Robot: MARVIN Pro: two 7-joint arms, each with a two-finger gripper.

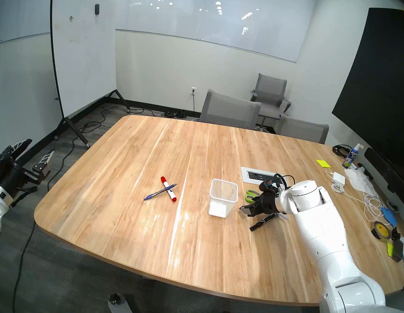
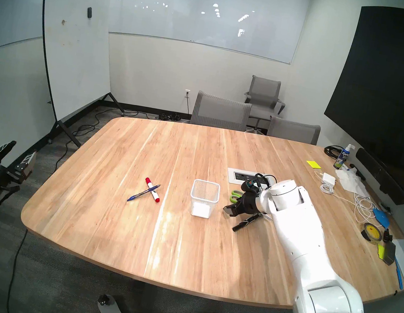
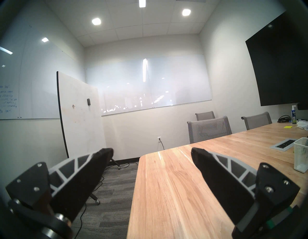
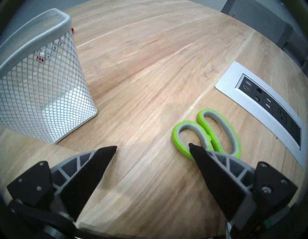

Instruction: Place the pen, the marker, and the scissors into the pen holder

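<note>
1. While your right gripper hovers spread and empty over the table, one fingertip overlaps the scissors.
2. The pen holder stands just beside.
3. The pen crosses a red-capped marker, well apart.
4. A black marker lies under your wrist.
5. Your left gripper waits spread, off-table.

a wooden table fills the frame's middle. at centre, a blue pen lies across a white marker; right of them stand a pen holder, scissors and a black marker. cables and tape clutter the right edge.
</note>
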